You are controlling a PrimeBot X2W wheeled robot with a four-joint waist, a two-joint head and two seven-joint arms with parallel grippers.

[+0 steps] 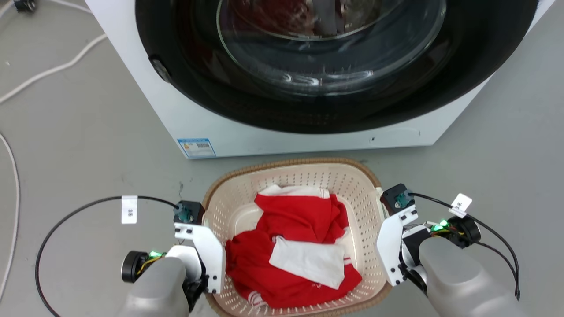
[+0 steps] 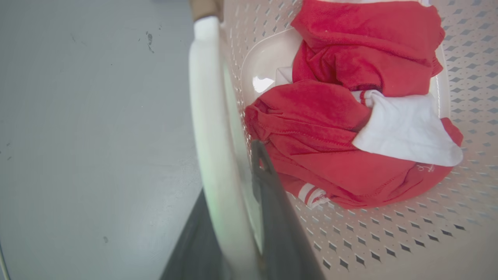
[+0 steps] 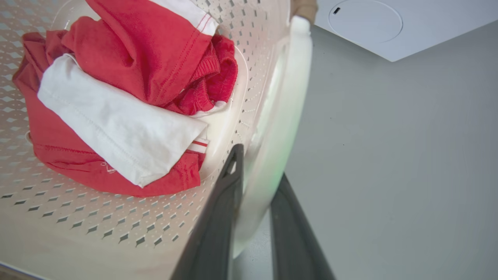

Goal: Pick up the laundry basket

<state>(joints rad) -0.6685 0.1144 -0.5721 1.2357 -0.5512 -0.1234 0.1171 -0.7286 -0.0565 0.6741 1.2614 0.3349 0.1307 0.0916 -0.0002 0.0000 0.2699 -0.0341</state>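
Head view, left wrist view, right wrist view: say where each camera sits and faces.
Head view: on the head, looking down at the laundry basket before the washing machine; both forearms show.
Left wrist view: on the left wrist, along the left hand, whose fingers straddle a basket handle.
Right wrist view: likewise, the right hand.
All share the red and white clothes.

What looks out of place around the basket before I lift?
Nothing stands out. The laundry basket sits upright before the washing machine, the red and white clothes all inside it, and the left end effector and right end effector clamp its handles.
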